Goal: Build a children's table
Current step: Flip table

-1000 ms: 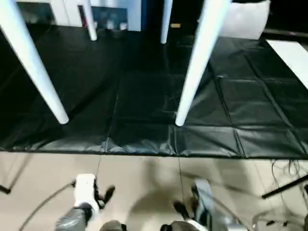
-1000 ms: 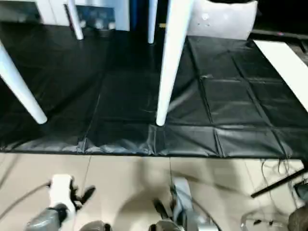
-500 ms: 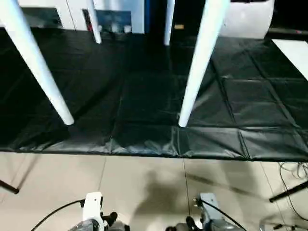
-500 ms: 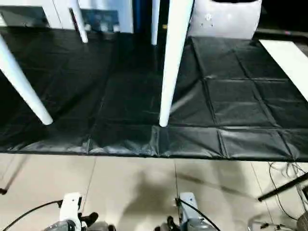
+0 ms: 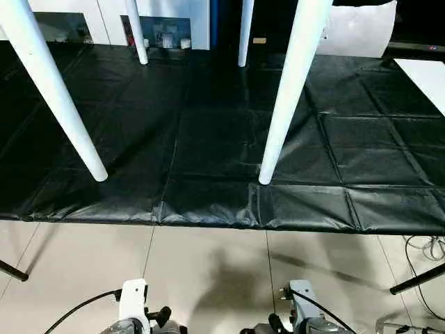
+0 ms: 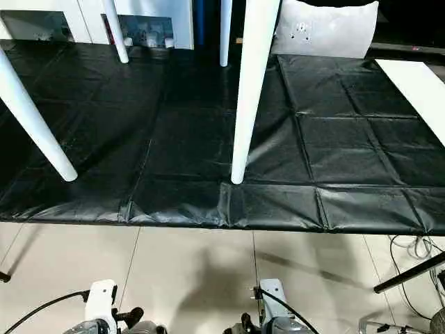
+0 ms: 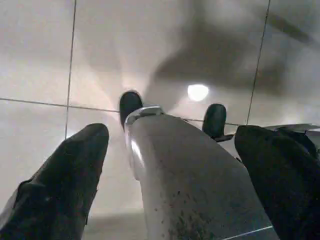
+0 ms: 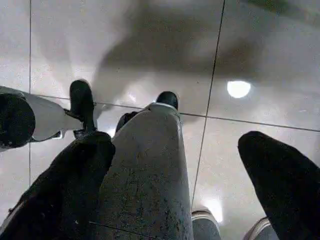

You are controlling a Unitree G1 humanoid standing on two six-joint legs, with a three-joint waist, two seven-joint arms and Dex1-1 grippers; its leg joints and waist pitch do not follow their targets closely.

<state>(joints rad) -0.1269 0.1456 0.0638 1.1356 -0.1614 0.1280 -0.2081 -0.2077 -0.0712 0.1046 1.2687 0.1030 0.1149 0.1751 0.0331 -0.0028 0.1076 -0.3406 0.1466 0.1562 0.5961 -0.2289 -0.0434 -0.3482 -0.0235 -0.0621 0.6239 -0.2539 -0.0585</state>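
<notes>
Four white legs stand up tall on a black sheet | tips down | I see both grippers, left and right, spread wide, holding nothing.

Smooth white legs, seemingly plastic, on a creased glossy black sheet; shiny tiled floor.

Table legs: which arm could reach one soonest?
Probably right: its open tool sits almost in line with the near leg; the left tool, also open, lines up with neither leg.
</notes>
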